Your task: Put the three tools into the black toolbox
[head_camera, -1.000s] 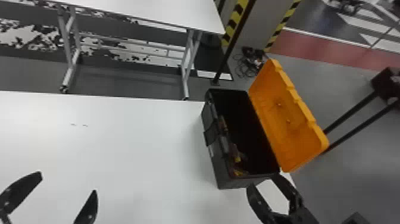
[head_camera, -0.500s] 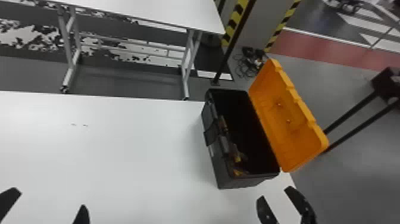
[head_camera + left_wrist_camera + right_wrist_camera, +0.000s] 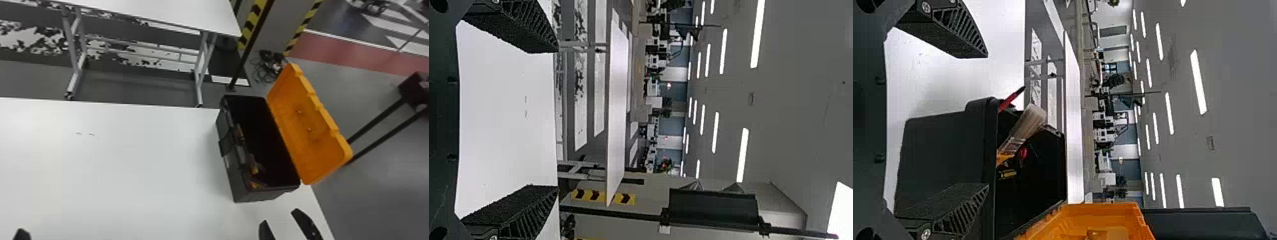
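- pretty much done imo: brush (image 3: 1029,122), red tool (image 3: 1012,99) and something yellow (image 3: 1007,174) are in the black toolbox (image 3: 244,193)
- left pincer (image 3: 557,119) and right pincer (image 3: 280,215) both spread, empty; maybe just backing off left
- white surface (image 3: 127,175), another table (image 3: 166,12) and striped pillar (image 3: 274,32) beyond

A white, smooth-topped table (image 3: 127,178) spreads across the foreground, its far edge running nearly straight. The black toolbox (image 3: 237,188) stands upright on it at the right-hand side, by the far corner, its orange lid (image 3: 306,137) raised. Well to the left, two small dark marks (image 3: 91,134) dot the white surface
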Robot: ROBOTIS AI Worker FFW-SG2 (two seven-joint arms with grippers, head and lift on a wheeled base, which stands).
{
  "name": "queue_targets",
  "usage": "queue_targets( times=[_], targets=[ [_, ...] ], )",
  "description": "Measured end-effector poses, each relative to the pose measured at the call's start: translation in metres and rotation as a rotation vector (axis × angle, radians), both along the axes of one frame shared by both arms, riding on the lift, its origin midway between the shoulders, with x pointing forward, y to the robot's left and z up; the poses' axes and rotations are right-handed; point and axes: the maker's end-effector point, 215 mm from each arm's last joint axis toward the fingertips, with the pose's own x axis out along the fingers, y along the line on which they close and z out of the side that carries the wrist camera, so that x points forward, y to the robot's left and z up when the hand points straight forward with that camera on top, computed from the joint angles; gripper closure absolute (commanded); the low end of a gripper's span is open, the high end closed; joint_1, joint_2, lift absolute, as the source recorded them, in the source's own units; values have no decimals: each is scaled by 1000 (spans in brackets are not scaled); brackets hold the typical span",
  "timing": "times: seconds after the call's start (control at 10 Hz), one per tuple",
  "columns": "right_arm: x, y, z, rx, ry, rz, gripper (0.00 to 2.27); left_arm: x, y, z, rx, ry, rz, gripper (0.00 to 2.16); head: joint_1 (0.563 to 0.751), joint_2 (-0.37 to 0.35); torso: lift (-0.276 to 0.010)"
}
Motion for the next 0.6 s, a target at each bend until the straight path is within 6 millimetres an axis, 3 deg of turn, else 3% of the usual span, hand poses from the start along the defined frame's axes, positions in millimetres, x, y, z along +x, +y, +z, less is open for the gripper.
queue_targets(
  times=[0.1,0.2,0.6],
  targets=[
    [2,7,0,4,-2,3,87,-1,19,2,2,-13,33,19,695,-225,-51],
    [3,7,0,5,-4,-2,90,-5,29,8,5,-29,50,19,695,-186,-51],
    [-1,7,6,-5,-11,-4,93,-26,33,27,-19,-57,67,19,695,-187,-51]
  ],
)
